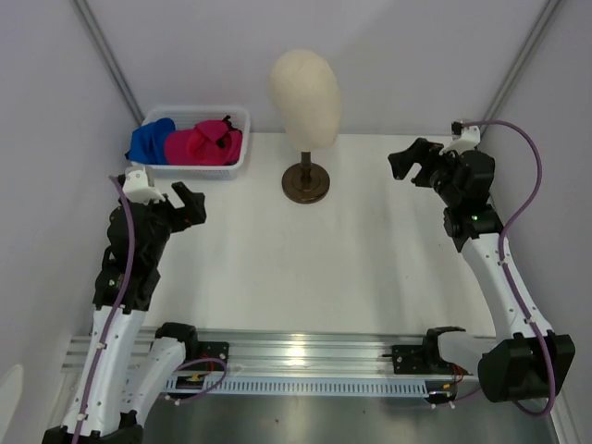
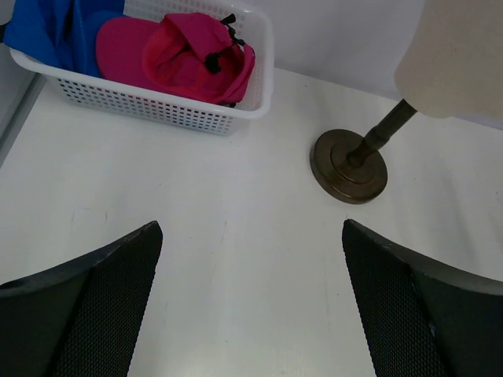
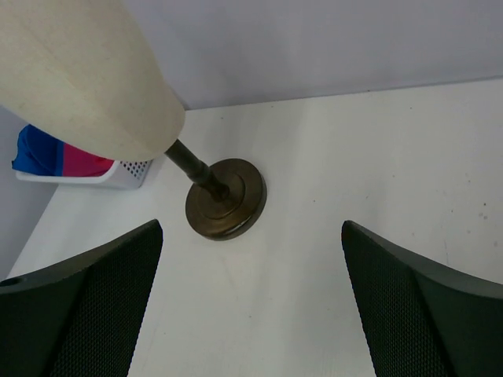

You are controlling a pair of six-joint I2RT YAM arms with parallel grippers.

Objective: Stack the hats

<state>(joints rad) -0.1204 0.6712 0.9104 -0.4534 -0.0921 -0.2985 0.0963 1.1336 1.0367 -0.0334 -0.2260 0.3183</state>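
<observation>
A magenta pink hat (image 1: 205, 141) and blue hat fabric (image 1: 151, 139) lie crumpled in the white mesh basket (image 1: 199, 172) at the back left. I cannot tell whether the blue is one hat or two. The left wrist view shows the pink hat (image 2: 189, 55) and the blue fabric (image 2: 55, 27) in the basket (image 2: 157, 106). My left gripper (image 1: 173, 198) is open and empty, hovering just in front of the basket, with bare table between its fingers (image 2: 251, 236). My right gripper (image 1: 416, 166) is open and empty at the back right, facing the stand (image 3: 251, 236).
A cream mannequin head (image 1: 304, 85) on a dark round stand (image 1: 305, 183) is at the back centre, also in the left wrist view (image 2: 350, 166) and the right wrist view (image 3: 226, 200). White walls close the back and sides. A metal rail (image 1: 305, 356) runs along the near edge.
</observation>
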